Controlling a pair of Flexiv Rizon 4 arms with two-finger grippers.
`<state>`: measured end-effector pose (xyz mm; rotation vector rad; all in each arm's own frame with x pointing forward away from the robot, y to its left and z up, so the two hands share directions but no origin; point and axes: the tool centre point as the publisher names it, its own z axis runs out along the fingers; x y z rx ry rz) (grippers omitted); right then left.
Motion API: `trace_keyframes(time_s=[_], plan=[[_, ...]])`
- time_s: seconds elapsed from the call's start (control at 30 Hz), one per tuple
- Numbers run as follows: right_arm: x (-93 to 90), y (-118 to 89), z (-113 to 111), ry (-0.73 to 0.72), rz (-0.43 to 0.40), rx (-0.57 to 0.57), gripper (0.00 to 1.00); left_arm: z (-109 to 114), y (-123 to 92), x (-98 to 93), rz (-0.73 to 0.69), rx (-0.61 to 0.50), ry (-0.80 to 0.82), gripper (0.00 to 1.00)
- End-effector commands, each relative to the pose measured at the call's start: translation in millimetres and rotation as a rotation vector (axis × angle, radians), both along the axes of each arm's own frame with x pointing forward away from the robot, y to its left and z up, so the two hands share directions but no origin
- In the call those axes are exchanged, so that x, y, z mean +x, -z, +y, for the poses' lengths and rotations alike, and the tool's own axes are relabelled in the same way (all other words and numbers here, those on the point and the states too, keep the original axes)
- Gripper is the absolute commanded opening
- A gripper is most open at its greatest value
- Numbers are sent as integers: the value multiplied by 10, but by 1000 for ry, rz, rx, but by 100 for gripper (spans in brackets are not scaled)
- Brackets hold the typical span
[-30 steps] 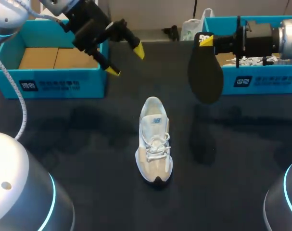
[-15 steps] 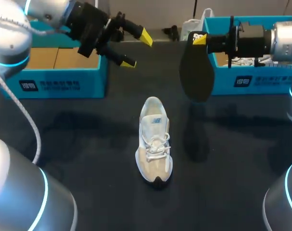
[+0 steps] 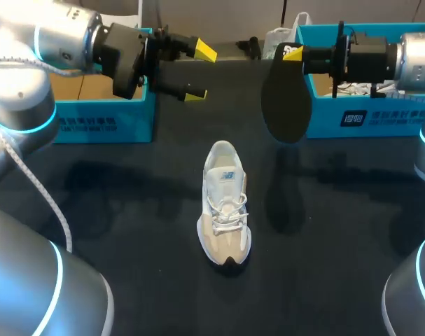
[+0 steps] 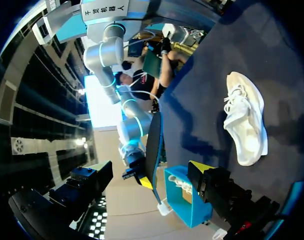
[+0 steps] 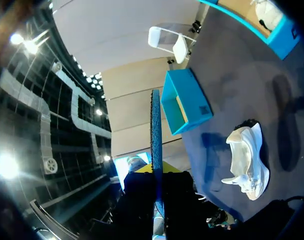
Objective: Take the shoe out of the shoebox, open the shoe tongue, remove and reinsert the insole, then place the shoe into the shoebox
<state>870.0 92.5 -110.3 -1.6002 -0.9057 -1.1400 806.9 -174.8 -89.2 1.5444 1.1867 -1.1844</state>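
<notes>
Insole (image 3: 287, 105) hangs clamped in right tool (image 3: 293, 54); left tool (image 3: 200, 72) gapes wide, apart from shoe (image 3: 225, 203).

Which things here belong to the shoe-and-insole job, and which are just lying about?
Job: shoe, insole, right gripper holding it, open left gripper, left blue shoebox, right blue shoebox.
Lying about: white bag, black object, at the table's far edge.

The white shoe (image 3: 225, 203) stands upright on the table (image 3: 128, 210), while its dark insole (image 3: 287, 101) hangs edge-down in the air beside the right blue shoebox (image 3: 380, 117).
</notes>
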Motion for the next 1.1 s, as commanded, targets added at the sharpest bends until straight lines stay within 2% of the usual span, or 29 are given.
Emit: trace_keyframes(time_s=[0.03, 0.2, 0.47, 0.97, 1.1], plan=[[32, 15, 123, 8, 48, 29, 0, -55, 108, -14, -5, -109, -9, 100], [42, -69, 238, -3, 92, 37, 0, -140, 143, 39, -17, -156, -44, 100], [99, -176, 416, -2, 94, 49, 0, -291, 102, 96, -21, -217, -91, 100], [147, -170, 668, -42, 99, 57, 0, -578, 42, 152, 13, -274, -119, 100], [153, -168, 682, -42, 99, 59, 0, -648, 41, 156, 22, -283, -118, 76]])
